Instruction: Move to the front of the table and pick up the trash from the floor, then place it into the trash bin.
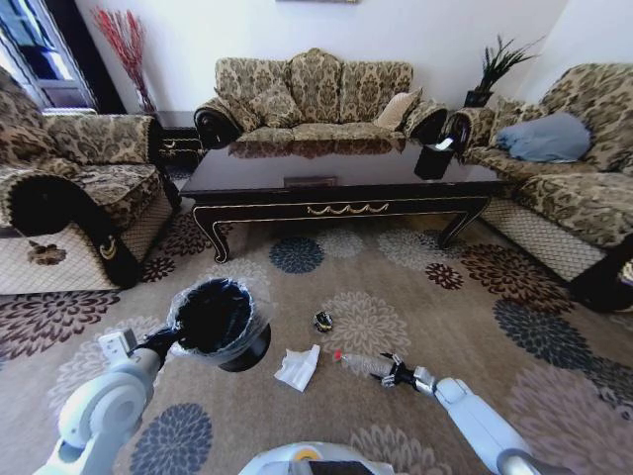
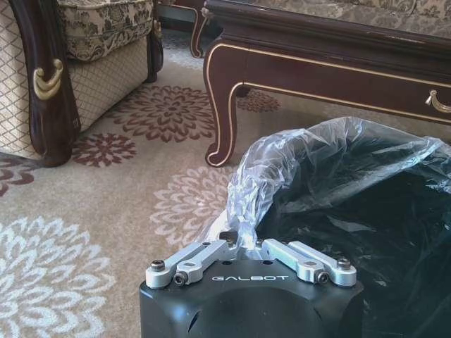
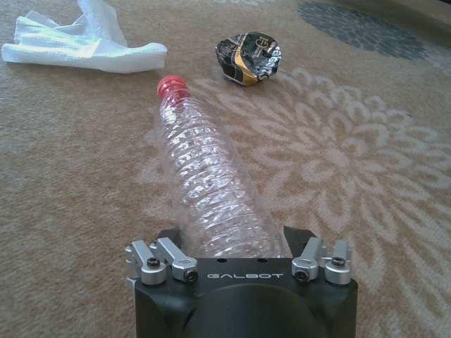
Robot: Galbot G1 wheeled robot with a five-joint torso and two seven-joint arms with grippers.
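we have the trash bin [image 1: 220,322] pinched at its liner by our left gripper [image 2: 246,248] while our right gripper [image 3: 239,243] straddles the bottle [image 3: 211,190] on the carpet, jaws apart, so closing and lifting likely come next.

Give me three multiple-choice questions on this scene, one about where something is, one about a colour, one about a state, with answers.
1. Where is the tissue?
A. on the table
B. on the carpet between bin and bottle
C. in the bin

2. What colour is the bottle cap?
A. red
B. blue
C. white

3. What is the left gripper doing?
A. hanging open and free
B. gripping the bottle
C. pinching the bin liner at the rim

Answers:
1 B, it lies on the carpet right of the bin, left of the bottle.
2 A, the right wrist view shows a red cap.
3 C, the left wrist view shows the plastic caught between its fingers.
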